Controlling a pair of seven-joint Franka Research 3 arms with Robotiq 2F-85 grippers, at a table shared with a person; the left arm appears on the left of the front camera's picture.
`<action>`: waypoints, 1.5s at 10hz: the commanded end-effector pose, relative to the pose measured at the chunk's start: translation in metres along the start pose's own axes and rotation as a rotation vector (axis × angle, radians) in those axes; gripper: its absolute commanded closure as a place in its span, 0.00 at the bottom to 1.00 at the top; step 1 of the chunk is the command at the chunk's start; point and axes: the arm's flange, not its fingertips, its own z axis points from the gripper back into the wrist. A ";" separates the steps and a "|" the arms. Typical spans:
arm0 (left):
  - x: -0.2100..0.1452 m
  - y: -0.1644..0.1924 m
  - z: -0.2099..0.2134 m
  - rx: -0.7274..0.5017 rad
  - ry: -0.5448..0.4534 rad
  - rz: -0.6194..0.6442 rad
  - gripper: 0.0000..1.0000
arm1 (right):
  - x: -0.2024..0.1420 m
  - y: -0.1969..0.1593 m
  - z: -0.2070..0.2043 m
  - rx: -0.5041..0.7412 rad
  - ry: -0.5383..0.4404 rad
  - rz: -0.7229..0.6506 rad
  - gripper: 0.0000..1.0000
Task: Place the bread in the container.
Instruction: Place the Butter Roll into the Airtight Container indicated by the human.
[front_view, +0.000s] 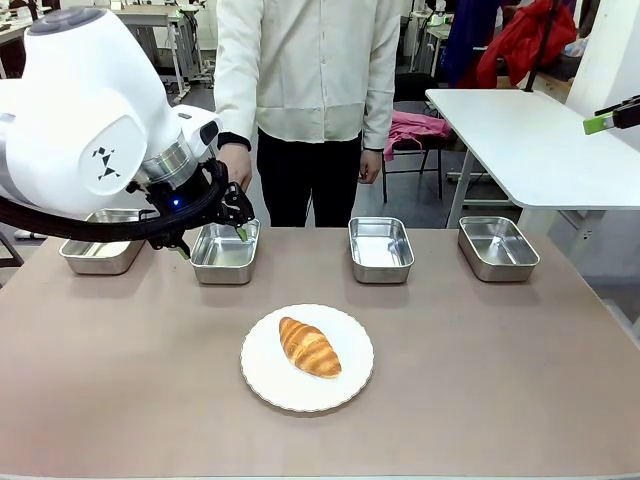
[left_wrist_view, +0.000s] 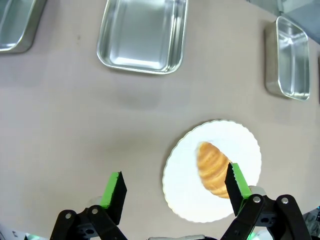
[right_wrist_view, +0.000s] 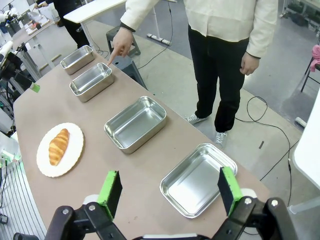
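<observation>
Lying on a plate (front_view: 265, 378): glossy, ridged golden-brown croissant (front_view: 309, 347); left end effector (left_wrist_view: 174, 174) spread, empty.

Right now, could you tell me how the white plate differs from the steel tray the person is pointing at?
The white plate is round and scallop-edged; the tray is rectangular. The plate carries the croissant; the tray is empty. The plate lies nearer the robot; the tray sits at the far edge. Both rest on the table.
</observation>
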 end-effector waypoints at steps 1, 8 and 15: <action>0.000 0.000 -0.002 0.002 0.003 0.001 0.00 | 0.001 0.001 0.000 0.001 -0.003 0.002 0.00; -0.081 -0.116 -0.041 0.240 0.076 0.378 0.00 | 0.001 0.001 0.000 0.001 -0.003 0.002 0.00; -0.111 -0.109 -0.098 0.134 0.038 0.378 0.00 | 0.001 0.001 0.000 0.001 -0.003 0.002 0.00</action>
